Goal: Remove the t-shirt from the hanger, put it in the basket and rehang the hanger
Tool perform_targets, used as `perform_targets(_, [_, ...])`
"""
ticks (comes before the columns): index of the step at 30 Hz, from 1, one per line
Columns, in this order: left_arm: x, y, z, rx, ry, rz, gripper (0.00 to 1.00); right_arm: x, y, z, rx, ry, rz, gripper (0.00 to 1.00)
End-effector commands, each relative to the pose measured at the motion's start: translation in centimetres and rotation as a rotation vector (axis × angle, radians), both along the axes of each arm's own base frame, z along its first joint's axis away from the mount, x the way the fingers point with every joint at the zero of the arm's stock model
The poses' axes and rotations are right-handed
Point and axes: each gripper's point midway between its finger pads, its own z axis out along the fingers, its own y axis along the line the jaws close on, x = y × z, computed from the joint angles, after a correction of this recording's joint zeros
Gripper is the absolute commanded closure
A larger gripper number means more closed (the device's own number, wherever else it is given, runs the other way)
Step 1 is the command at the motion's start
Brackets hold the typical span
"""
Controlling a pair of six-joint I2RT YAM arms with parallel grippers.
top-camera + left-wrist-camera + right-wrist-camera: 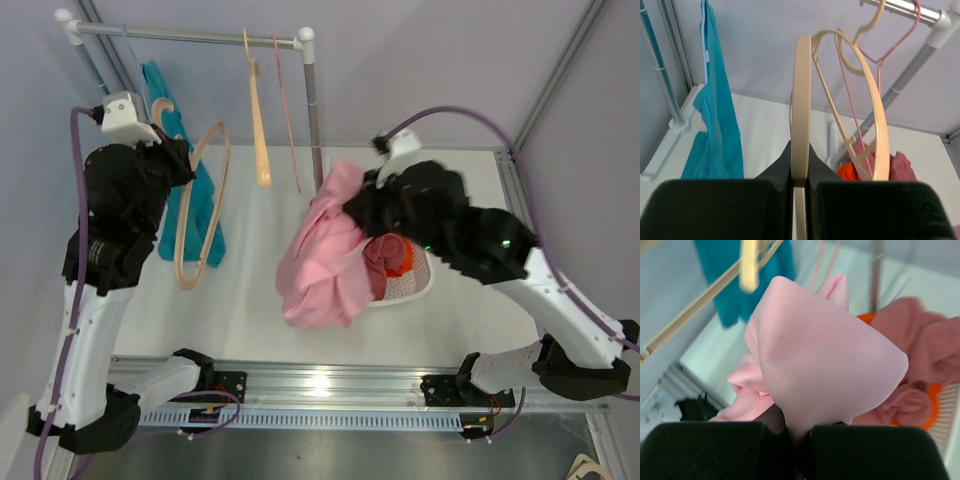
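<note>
White tabletop (pixel 250 320) fills my overhead view, with grey walls behind and a metal clothes rail (pixel 190 35) across the back. On my left side, the left gripper (pixel 800 186) is clenched on a bare wooden hanger (pixel 800 110). Its wrist camera shows one limb of the hanger pinched between the two black fingers, with the rest curving up and off to the right. Nothing hangs on it. Behind it a teal shirt (pixel 720 125) dangles from the rail's left end. Further along the rail are a second wooden hanger (pixel 260 130) and a thin pink wire hanger (pixel 288 110).

Well apart, right of centre, the right gripper (pixel 795 432) is clamped on the pink t-shirt (pixel 825 355). The mesh fabric bunches up out of the closed fingers and drapes down in a loose heap over the table, clear of every hanger. I cannot tell whether its lower edge touches the surface. Just beside it, on its right, sits a white basket (pixel 418 290) holding red and orange garments (pixel 385 262).
</note>
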Motion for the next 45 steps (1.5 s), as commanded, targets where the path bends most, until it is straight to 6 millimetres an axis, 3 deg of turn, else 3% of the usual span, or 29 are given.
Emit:
perform_targets(1, [1.9,-0.2,4.8,-0.024,-0.177,-0.030,0.99,3.2,-5.6,-0.7,-0.146,-0.009,-0.139,1.00])
perform_targets(2, [3.4,-0.1,4.5,-0.009,-0.170,-0.016,0.99,3.6,-5.7,0.0,-0.118,-0.007,-0.134,1.00])
perform_targets(4, [4.3,-0.2,5.4,0.015,-0.191,-0.025,0.99,5.9,-7.0,-0.8,-0.142,0.011,-0.184,1.00])
perform_targets(7, [6.4,0.1,6.3,0.050,-0.218,-0.014,0.99,8.8,-7.6,-5.2,-0.180,0.088,-0.212,1.00])
perform_targets(8, [7.6,0.2,6.1,0.060,-0.213,-0.009,0.99,9.8,-7.5,-8.6,-0.199,0.134,-0.217,1.00])
perform_targets(11, [9.0,0.7,7.4,0.083,-0.235,0.001,0.99,12.2,-8.6,-15.4,-0.214,0.264,-0.242,1.00])
perform_targets(13, [10.8,0.4,6.9,0.088,-0.220,-0.015,0.99,12.9,-8.9,-22.6,-0.267,0.396,-0.255,1.00])
perform_targets(16, [12.0,0.4,8.1,0.105,-0.272,-0.016,0.99,12.9,-10.5,-30.2,-0.345,0.534,-0.319,1.00])
perform_targets(17, [12.3,0.5,8.4,0.110,-0.283,-0.014,0.99,12.7,-11.0,-33.8,-0.393,0.607,-0.351,1.00])
perform_targets(20, [14.4,0.2,7.9,0.115,-0.266,-0.043,0.99,10.9,-12.0,-39.5,-0.471,0.718,-0.372,1.00])
perform_targets(21, [14.3,0.1,9.5,0.111,-0.298,-0.053,0.99,10.6,-12.2,-40.2,-0.476,0.727,-0.373,0.95])
perform_targets(22, [15.0,-0.2,9.2,0.110,-0.288,-0.068,0.99,9.9,-12.4,-40.7,-0.480,0.740,-0.371,0.91])
perform_targets(23, [16.5,-0.4,8.1,0.111,-0.263,-0.073,0.99,10.1,-12.4,-40.1,-0.462,0.725,-0.373,0.79])
perform_targets(25, [17.1,-0.7,8.9,0.112,-0.285,-0.084,0.99,10.2,-12.5,-39.0,-0.449,0.700,-0.376,0.51])
perform_targets(26, [18.3,-0.9,8.0,0.112,-0.267,-0.090,0.99,10.0,-12.7,-38.3,-0.449,0.688,-0.379,0.27])
perform_targets(27, [18.5,-1.1,8.5,0.109,-0.277,-0.100,0.99,10.4,-12.6,-36.3,-0.417,0.644,-0.383,0.17])
perform_targets(29, [19.6,-1.5,8.6,0.104,-0.276,-0.113,0.99,10.3,-13.0,-34.3,-0.398,0.613,-0.396,0.10])
perform_targets(30, [20.0,-1.6,8.3,0.103,-0.265,-0.114,0.99,10.6,-12.9,-32.0,-0.359,0.561,-0.400,0.09])
perform_targets(32, [20.5,-1.6,8.5,0.104,-0.273,-0.113,0.99,10.6,-12.9,-29.5,-0.323,0.512,-0.395,0.07])
perform_targets(37, [22.7,-2.7,6.9,0.105,-0.243,-0.160,0.99,10.2,-12.2,-20.0,-0.157,0.325,-0.335,0.05])
perform_targets(41, [23.9,-3.3,5.3,0.095,-0.211,-0.186,0.99,9.2,-12.0,-13.9,-0.062,0.198,-0.281,0.05])
perform_targets(45, [24.8,-3.9,3.2,0.100,-0.169,-0.191,0.99,8.1,-11.8,-9.9,0.017,0.112,-0.231,0.03])
